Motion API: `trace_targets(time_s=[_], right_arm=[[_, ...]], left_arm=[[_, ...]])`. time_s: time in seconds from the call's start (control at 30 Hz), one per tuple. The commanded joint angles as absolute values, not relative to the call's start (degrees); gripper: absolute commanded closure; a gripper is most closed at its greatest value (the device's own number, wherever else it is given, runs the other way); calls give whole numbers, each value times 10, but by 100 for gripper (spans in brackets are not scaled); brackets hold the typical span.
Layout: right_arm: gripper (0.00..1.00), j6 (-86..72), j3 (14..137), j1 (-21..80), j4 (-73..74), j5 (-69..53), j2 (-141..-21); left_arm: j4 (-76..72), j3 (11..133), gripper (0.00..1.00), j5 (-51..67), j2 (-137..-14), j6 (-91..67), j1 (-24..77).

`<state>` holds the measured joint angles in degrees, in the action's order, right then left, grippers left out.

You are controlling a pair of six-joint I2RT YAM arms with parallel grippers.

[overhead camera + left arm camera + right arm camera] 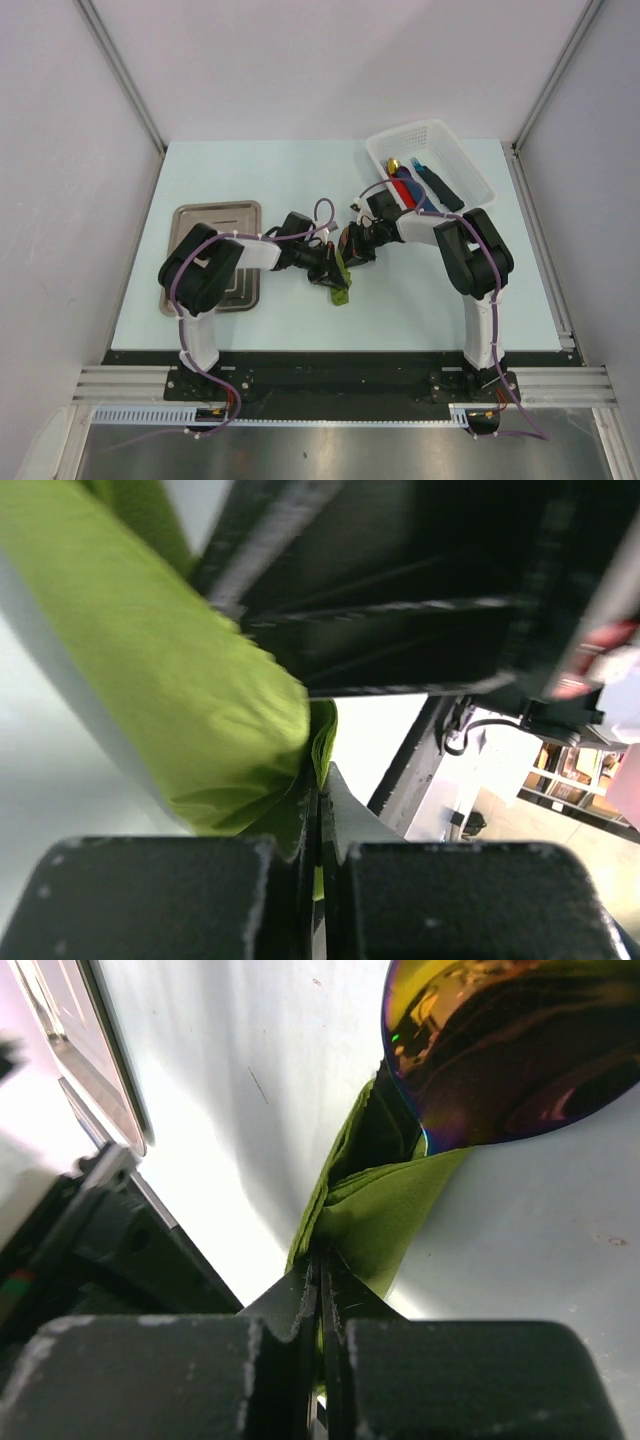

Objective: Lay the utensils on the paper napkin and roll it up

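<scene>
The olive-green paper napkin (341, 277) lies folded into a narrow roll at the table's middle, between both wrists. My left gripper (333, 270) is shut on the napkin's edge (322, 742); the rolled green paper (170, 680) shows at the left and middle of that view. My right gripper (349, 250) is shut on the napkin's other edge (375, 1215). A dark iridescent spoon bowl (500, 1050) sticks out of the fold's far end in the right wrist view. The rest of the utensils are hidden inside the napkin.
A silver metal tray (218, 250) lies at the left; its rim shows in the right wrist view (75, 1050). A white basket (430, 165) at the back right holds a red piece with a gold tip, a blue piece and a dark piece.
</scene>
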<state>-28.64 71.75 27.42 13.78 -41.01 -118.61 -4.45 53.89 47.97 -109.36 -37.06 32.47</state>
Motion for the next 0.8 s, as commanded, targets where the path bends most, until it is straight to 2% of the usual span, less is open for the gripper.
trace_targets(time_s=[0.0,0.1,0.2,0.27,0.33,0.43,0.57,0.77], right_arm=[[100,-273,702,280,134,-339,-1212],[100,-272,704,280,134,-343,-1211],[98,-265,713,279,149,-348,-1206],[95,-259,728,271,169,-352,-1195],[90,-251,747,256,189,-365,-1186],[84,-237,782,242,231,-378,-1169],[77,-226,809,225,267,-396,-1147],[59,-224,812,225,277,-423,-1141]], left_arm=[[-42,541,99,475,-1117,-361,333],[-48,541,96,477,-1129,-361,334],[-58,539,88,486,-1146,-369,331],[-62,536,78,490,-1152,-371,328],[-67,528,68,489,-1155,-372,323],[-81,517,62,495,-1153,-374,318],[-100,508,54,503,-1148,-378,317],[-151,494,46,519,-1143,-388,316]])
